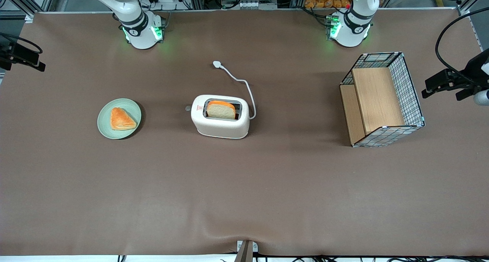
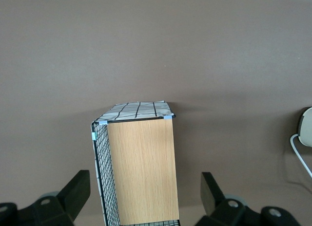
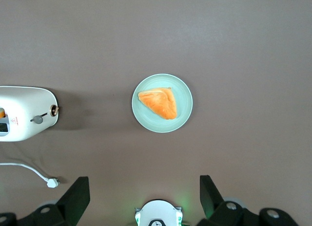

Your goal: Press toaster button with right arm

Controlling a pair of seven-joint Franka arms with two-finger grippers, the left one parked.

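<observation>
The cream-white toaster stands mid-table with a slice of bread in its dark slot. The grey toaster button sticks out of its narrow end, the end toward the working arm, next to the red mark. The right wrist view shows the toaster and the button, with a small brownish knob lower on the same end. The right arm's gripper hangs high at the working arm's end of the table, far from the toaster. In the wrist view the gripper is open and empty.
A pale green plate with a triangular pastry lies between the toaster and the gripper, and shows in the right wrist view. The white cord ends in a plug. A wire-and-wood basket stands toward the parked arm's end.
</observation>
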